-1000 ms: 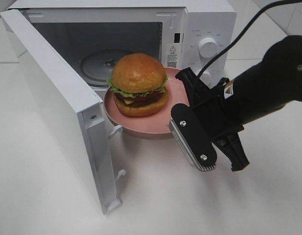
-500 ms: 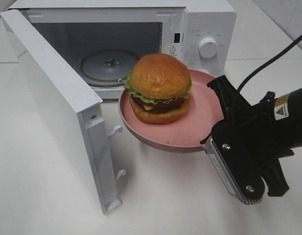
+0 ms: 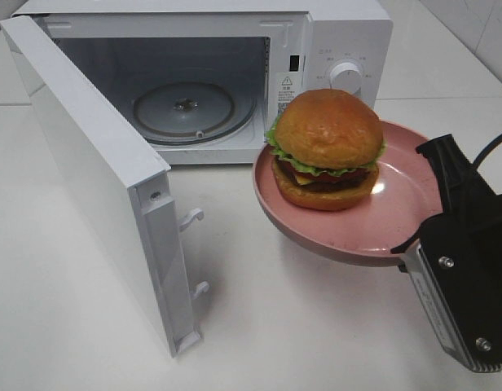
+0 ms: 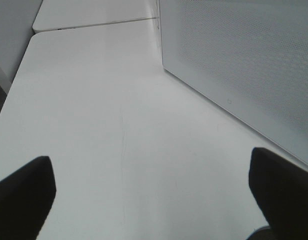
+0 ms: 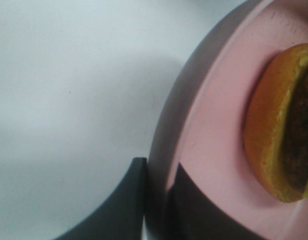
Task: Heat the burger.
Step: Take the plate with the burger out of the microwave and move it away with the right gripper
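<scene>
Two fingers (image 5: 159, 200) of the right arm grip the pink plate's (image 3: 398, 232) rim near the table's right edge — the burger (image 3: 326, 149) rides upright, the open microwave (image 3: 194, 106) lying leftward and toward the far edge; left fingers (image 4: 26, 192) spread, empty.

White counter (image 3: 316, 342) filled most of the view, matte, evenly lit, soft shadows only. A seam ran across it at the far left (image 3: 6, 103), and the left wrist view showed the same kind of joint between two slabs (image 4: 94, 22). Pale tiled wall (image 3: 479, 24) at the top right corner, grout lines visible. Grey wall or panel (image 4: 11, 35) edged the counter in the left wrist view.
</scene>
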